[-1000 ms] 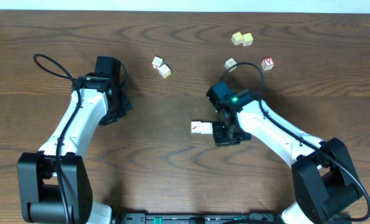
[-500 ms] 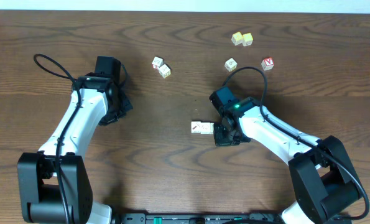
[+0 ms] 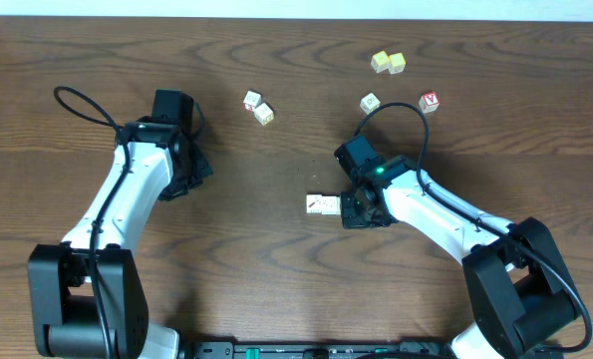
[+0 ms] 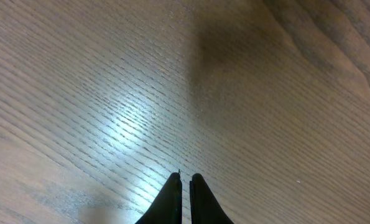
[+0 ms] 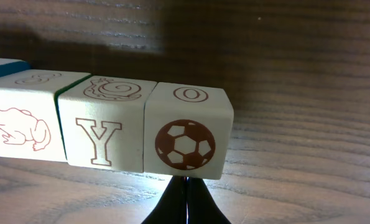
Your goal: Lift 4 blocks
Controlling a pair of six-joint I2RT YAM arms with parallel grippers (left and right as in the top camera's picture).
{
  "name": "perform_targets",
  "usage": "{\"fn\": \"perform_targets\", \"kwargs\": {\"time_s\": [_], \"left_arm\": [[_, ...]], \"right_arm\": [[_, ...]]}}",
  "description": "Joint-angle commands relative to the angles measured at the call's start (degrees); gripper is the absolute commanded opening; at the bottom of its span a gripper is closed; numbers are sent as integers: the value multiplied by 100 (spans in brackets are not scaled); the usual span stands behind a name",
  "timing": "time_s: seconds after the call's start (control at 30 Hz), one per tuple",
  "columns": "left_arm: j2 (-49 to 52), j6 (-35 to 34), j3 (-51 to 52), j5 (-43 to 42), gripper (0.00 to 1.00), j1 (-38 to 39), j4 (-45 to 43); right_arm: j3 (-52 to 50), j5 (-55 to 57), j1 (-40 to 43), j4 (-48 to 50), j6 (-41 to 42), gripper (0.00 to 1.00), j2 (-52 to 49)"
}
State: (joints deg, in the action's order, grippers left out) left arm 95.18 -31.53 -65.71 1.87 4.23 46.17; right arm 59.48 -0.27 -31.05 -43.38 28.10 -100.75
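Observation:
Several whitish blocks lie in a row on the table (image 3: 276, 249). Up close I see the soccer-ball block (image 5: 186, 140), the Y block (image 5: 101, 140), the frog block (image 5: 20, 127) and a teal-topped block (image 5: 1, 67) at the far left. From overhead the row (image 3: 323, 204) pokes out left of my right gripper (image 3: 359, 212). The right gripper (image 5: 185, 182) is shut, with its tips at the near lower edge of the soccer-ball block and nothing between its fingers. My left gripper (image 4: 185, 177) is shut over bare wood, far left of the row (image 3: 194, 172).
Two whitish cubes (image 3: 252, 101) (image 3: 264, 114) sit at the back centre. Two yellowish cubes (image 3: 388, 63) lie at the back right. A pale cube (image 3: 370, 103) and a red-bordered cube (image 3: 430, 102) are just behind the right arm. A black cable (image 3: 77, 100) loops by the left arm.
The right arm's wrist has shifted slightly and its gripper has come down a little. The blocks and the left arm have not moved.

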Motion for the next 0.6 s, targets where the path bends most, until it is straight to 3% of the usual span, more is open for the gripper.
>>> {"fn": "perform_targets", "kwargs": {"time_s": [0.0, 0.4, 0.57], "left_arm": [[-11, -50, 24, 28, 8, -4, 2], [-13, -50, 24, 31, 8, -4, -4], [-13, -52, 24, 28, 8, -4, -55]], "right_arm": [[-31, 90, 37, 39, 79, 1, 68], [22, -1078, 31, 48, -310, 1, 83], [7, -966, -63, 37, -284, 1, 70]]}}
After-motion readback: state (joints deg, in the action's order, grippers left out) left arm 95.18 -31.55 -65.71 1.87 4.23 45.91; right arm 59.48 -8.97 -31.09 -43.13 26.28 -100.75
